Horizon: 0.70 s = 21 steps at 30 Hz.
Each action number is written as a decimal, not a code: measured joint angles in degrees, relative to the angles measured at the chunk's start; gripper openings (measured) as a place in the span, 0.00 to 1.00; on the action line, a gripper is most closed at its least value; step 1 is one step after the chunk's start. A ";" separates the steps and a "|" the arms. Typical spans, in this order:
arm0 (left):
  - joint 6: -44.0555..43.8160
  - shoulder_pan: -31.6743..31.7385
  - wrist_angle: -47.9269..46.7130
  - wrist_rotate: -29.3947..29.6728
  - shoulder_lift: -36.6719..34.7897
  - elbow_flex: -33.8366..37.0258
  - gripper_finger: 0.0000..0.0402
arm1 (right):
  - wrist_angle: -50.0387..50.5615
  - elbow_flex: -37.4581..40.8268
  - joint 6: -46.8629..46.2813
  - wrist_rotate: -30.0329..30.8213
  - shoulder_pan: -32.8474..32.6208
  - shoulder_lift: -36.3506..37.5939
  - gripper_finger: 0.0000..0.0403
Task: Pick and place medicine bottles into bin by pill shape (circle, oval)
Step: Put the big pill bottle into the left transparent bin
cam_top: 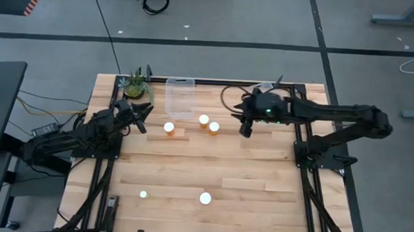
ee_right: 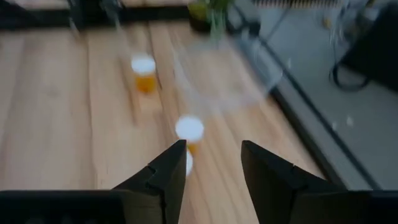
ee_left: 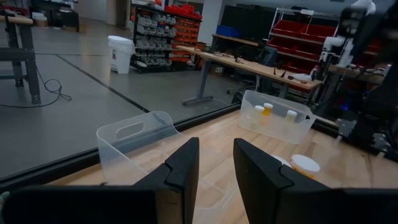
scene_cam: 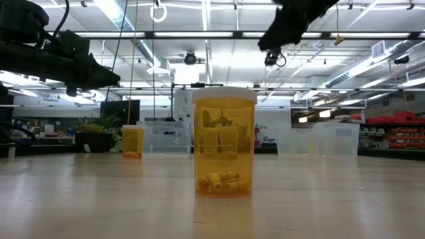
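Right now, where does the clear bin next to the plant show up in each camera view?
High: bin at the table's far edge, centre-left, just right of the plant.
Low: in the background, just right of the plant.
Left wrist: the nearer of two clear bins, handle cutout showing; plant not in view.
Right wrist: a blurred clear shape beside the plant.
Shared landmark: the plant.

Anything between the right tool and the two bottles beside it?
Nothing visible. The right tool, open, hovers just right of the two bottles, with bare table between; the clear bin sits beyond them.
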<state>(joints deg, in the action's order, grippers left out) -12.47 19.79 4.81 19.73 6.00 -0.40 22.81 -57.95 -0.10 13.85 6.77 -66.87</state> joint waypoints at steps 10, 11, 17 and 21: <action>0.03 0.00 0.00 -0.02 0.00 0.00 0.27 | -1.47 0.00 10.20 -1.12 -2.01 8.24 0.40; 0.54 0.00 0.00 -0.01 -0.01 0.00 0.27 | -1.47 0.00 10.97 -1.84 -1.81 8.71 0.40; 2.64 0.00 0.00 0.00 0.00 -0.01 0.27 | -4.41 5.67 14.20 -5.32 -0.40 13.75 0.40; 2.62 0.00 0.15 0.00 0.00 0.00 0.27 | -4.88 9.66 15.35 -5.38 0.41 19.74 0.40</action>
<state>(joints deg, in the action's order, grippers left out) -9.85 19.79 4.96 19.73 6.00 -0.40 17.93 -48.29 15.25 8.47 7.18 -47.13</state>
